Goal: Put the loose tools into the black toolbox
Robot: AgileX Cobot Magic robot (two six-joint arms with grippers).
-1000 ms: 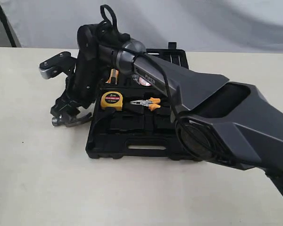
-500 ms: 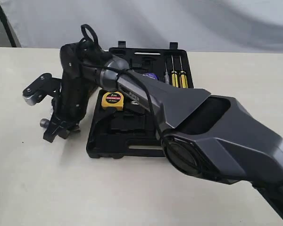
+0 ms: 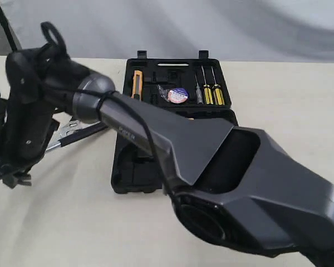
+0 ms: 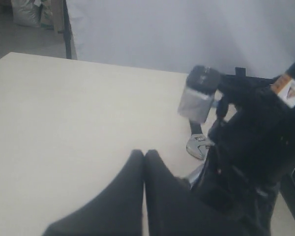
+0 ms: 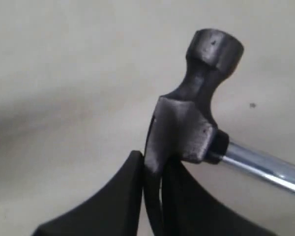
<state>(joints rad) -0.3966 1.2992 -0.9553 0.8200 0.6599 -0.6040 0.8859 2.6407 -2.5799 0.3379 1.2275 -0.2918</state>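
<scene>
— Pincer [image 5: 152, 194] on the right arm first. Pinching what?
— Pinching the hammer [image 5: 187, 123] by its claw. Long shiny bar pointing away from the pincer.
— Left pincer [image 4: 143, 160]?
— Pressed together, holding nothing. Well away from the wrench [image 4: 199, 146], high over the worktop [image 4: 64, 123].
— Toolbox [image 3: 131, 172]?
— Well apart, off toward the right arm's own side. Tape roll [image 3: 178, 95] inside already.
— Any words to read?
— Too small to tell.

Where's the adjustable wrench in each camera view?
Exterior: adjustable wrench on the table, left of the black toolbox, beside the right arm.
Left wrist: its silver head shows beside that arm.
Right wrist: not in it; only the hammer shows.
Shared landmark: the right arm's dark wrist.
</scene>
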